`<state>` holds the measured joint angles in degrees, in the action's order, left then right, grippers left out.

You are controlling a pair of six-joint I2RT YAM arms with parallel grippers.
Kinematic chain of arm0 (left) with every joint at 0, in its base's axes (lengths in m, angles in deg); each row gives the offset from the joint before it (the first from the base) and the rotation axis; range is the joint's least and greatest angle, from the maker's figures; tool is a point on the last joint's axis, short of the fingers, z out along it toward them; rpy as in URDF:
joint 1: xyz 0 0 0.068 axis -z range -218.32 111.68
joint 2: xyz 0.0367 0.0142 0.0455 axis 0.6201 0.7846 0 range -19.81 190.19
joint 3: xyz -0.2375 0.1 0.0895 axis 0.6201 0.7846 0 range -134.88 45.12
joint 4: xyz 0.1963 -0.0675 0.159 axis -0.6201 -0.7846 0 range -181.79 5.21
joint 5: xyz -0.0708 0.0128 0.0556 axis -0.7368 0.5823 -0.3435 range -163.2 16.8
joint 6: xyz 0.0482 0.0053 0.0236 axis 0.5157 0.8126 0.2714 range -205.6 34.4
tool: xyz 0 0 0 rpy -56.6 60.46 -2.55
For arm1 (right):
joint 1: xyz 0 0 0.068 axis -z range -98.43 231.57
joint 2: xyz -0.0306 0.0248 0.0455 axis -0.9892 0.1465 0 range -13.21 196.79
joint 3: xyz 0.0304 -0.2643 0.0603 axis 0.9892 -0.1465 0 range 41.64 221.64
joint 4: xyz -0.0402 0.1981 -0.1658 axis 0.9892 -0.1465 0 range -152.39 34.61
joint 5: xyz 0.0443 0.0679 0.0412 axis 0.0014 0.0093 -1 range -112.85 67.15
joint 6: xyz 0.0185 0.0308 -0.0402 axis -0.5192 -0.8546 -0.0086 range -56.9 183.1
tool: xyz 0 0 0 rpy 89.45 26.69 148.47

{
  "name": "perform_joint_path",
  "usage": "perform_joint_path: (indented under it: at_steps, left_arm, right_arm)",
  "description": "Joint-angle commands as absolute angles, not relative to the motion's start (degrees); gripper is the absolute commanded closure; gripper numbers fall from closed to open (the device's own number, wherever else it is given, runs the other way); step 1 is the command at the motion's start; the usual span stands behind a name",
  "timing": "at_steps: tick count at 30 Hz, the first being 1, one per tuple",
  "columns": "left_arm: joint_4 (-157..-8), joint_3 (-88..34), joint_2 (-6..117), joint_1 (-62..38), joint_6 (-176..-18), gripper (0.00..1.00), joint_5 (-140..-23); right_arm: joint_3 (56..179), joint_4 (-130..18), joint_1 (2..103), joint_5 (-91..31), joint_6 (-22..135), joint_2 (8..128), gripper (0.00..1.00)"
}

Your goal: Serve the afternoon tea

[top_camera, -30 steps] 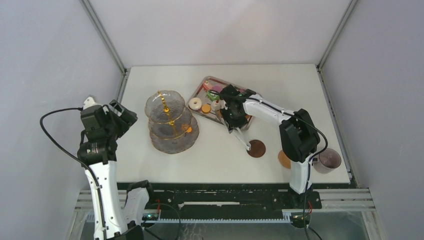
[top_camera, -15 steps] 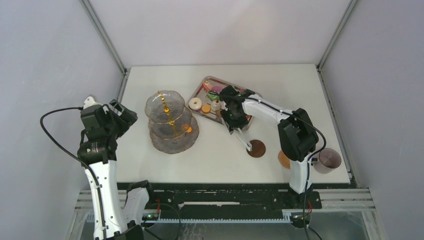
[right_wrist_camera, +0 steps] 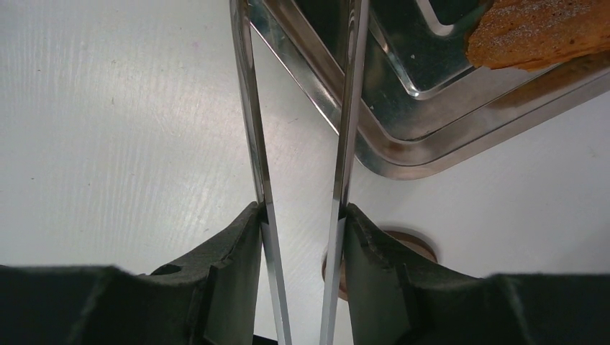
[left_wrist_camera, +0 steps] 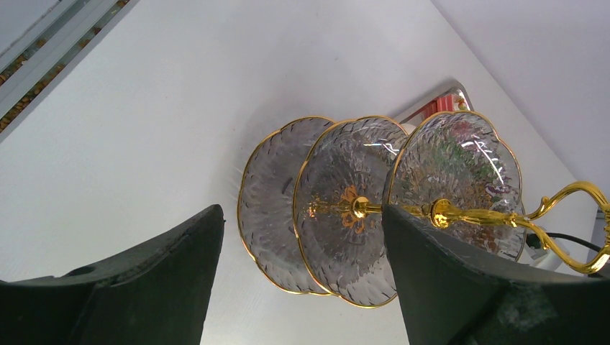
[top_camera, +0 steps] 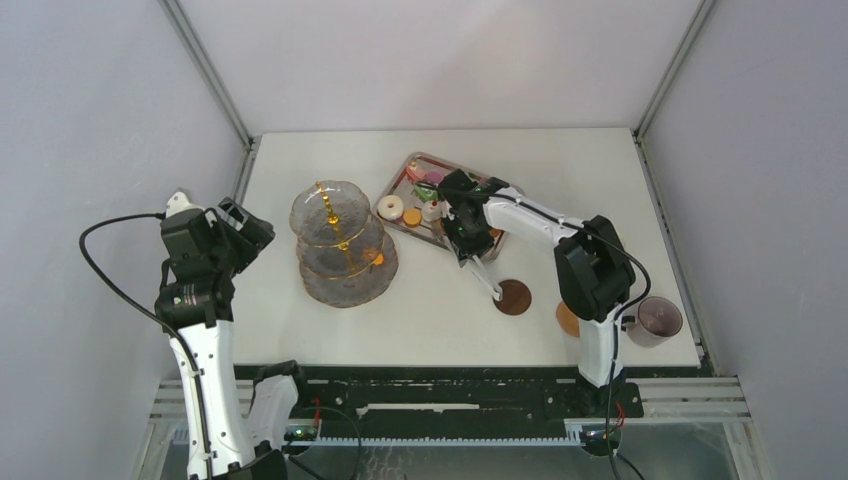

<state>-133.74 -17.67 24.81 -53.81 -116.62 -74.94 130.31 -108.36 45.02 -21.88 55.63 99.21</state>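
Afternoon tea is seen in the top view mostly on the steel tray (top_camera: pixel 392 183). The white donut (top_camera: pixel 390 208) and an orange cookie (top_camera: pixel 412 216) lie at its left end, and the small cakes (top_camera: pixel 430 180) lie toward its far side. One cookie is already set on the bottom tier of the glass stand (top_camera: pixel 343 245), left of the tray. Compared with a second ago, the right gripper (top_camera: pixel 467 240) is shifted slightly toward the tray. The long metal tongs (top_camera: pixel 487 280) clamped in it are squeezed a little narrower, so a pick from the tray is judged to be under way. A brown coaster (top_camera: pixel 514 297) lies near the tray's near edge, under the tongs' rear end. The left gripper (top_camera: pixel 245 228) hangs well left of the tray.

In the left wrist view, the left gripper (left_wrist_camera: pixel 301 215) is spread wide with nothing in it, and the stand (left_wrist_camera: pixel 360 208) lies ahead.

In the right wrist view, the right gripper (right_wrist_camera: pixel 302 215) is clenched on both tong blades (right_wrist_camera: pixel 252 129). The blades reach over the tray's rim (right_wrist_camera: pixel 374 144), and a cookie (right_wrist_camera: pixel 536 32) lies just right of them, not yet between them.
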Motion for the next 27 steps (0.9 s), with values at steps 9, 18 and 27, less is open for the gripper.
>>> perform_joint_path:
  at_steps: [9, 18, 27]
  left_arm:
    - [-132.43, -18.45, 24.02, -53.72, -115.65, 0.14, -74.90]
    - [-132.60, -18.43, 23.62, -53.77, -115.74, 0.14, -74.96]
    - [-133.29, -18.43, 22.73, -53.76, -115.61, 0.14, -74.68]
  right_arm:
    - [126.87, -107.48, 45.97, -19.94, 55.39, 88.80, 0.64]
    - [127.51, -107.55, 44.53, -19.86, 55.14, 85.60, 0.66]
    - [127.75, -105.85, 44.68, -19.94, 54.41, 86.46, 0.68]
